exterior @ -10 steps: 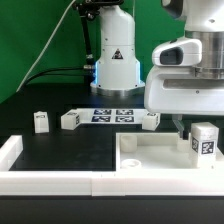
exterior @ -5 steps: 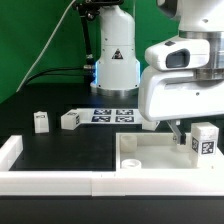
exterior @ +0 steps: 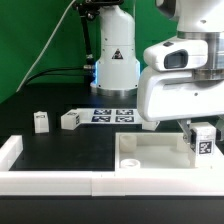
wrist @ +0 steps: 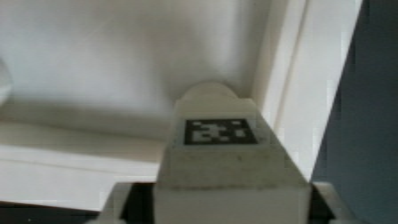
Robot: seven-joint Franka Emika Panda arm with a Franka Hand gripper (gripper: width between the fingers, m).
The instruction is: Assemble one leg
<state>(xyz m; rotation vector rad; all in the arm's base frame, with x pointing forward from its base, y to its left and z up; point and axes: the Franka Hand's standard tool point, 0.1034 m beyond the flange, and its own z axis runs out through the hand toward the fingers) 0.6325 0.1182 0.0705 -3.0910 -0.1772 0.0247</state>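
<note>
One leg (exterior: 204, 141), a small white block with a black-and-white marker, stands upright at the right end of the large white panel (exterior: 150, 155). My gripper (exterior: 198, 128) has come down over it. In the wrist view the leg (wrist: 221, 140) fills the space between my fingers (wrist: 128, 205), and the jaws are closed on it. Two more legs (exterior: 41, 122) (exterior: 70, 120) lie on the black table at the exterior view's left. Another leg (exterior: 150, 121) shows partly behind my hand.
The marker board (exterior: 112, 115) lies at the back centre in front of the robot base (exterior: 115, 60). A white rail (exterior: 50, 183) runs along the front, with a raised end (exterior: 10, 150) at the exterior view's left. A green backdrop stands behind.
My gripper has turned almost in place and closed its fingers on the upright leg. The leg itself has turned a little.
</note>
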